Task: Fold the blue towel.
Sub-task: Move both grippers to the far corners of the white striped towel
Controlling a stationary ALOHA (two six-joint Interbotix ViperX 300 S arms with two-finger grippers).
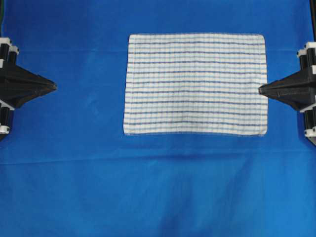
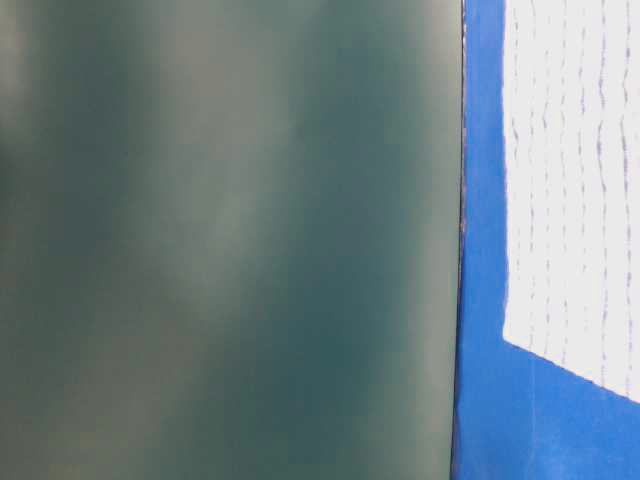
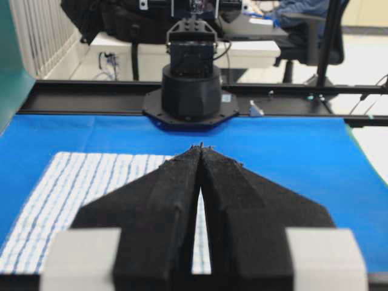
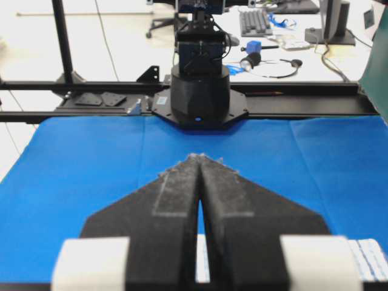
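Both my pincers, left gripper [image 1: 54, 87] and right gripper [image 1: 260, 90], are pressed together, empty; pinching the blue towel [image 1: 195, 84] carelessly might snag the table covering [image 1: 158, 187].

Towel [image 1: 195, 84] flat on table cover [image 1: 74, 173], btwn grippers: below right gripper [image 1: 260, 90] tip, well apart from left gripper [image 1: 55, 87]

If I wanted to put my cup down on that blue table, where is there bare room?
The widest bare patch is the blue table covering along the near edge, below the blue towel. Another lies between the left gripper and the towel. It is tight by the right gripper, whose tip overlaps the towel's edge from overhead.
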